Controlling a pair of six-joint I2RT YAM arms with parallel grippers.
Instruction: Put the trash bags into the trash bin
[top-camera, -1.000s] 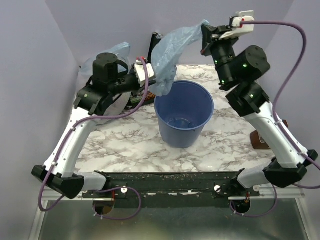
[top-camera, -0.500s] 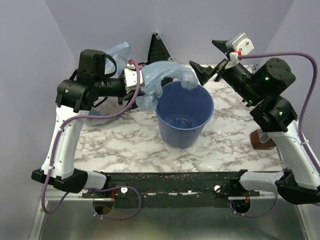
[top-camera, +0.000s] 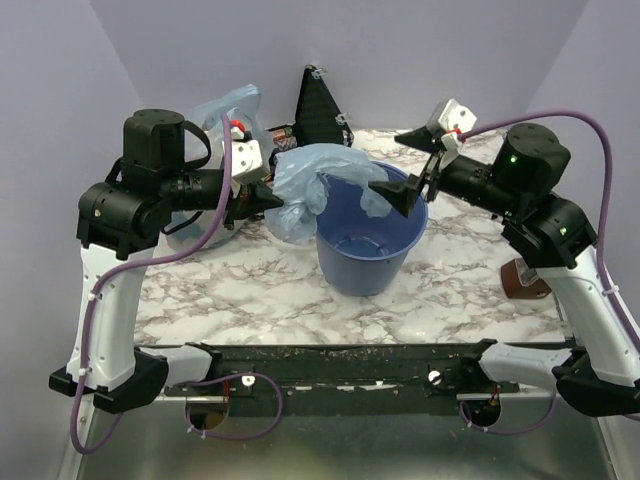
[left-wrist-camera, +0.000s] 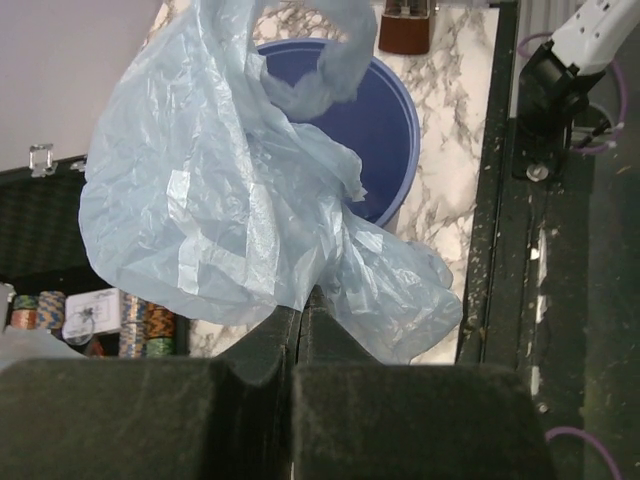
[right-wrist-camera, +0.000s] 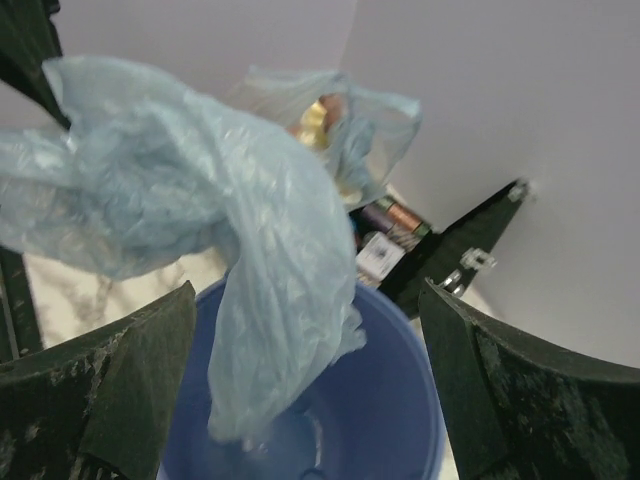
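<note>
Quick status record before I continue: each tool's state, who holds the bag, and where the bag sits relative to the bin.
left tool: shut, pinching the trash bag
right tool: open, gripping nothing; its fingers stand either side of the bag's hanging end
trash bag: held across the left rim of the trash bin, one end hanging over the opening
trash bin: upright
task state: bag not yet dropped in

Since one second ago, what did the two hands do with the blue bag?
The right hand let go of the light-blue trash bag, opened, and dropped from high to the right rim of the trash bin. The left hand, still pinching the bag, pulled left and toward the robot, so the bag droops over the bin's left rim. The bin, stuffed bag and black case stayed put.
</note>
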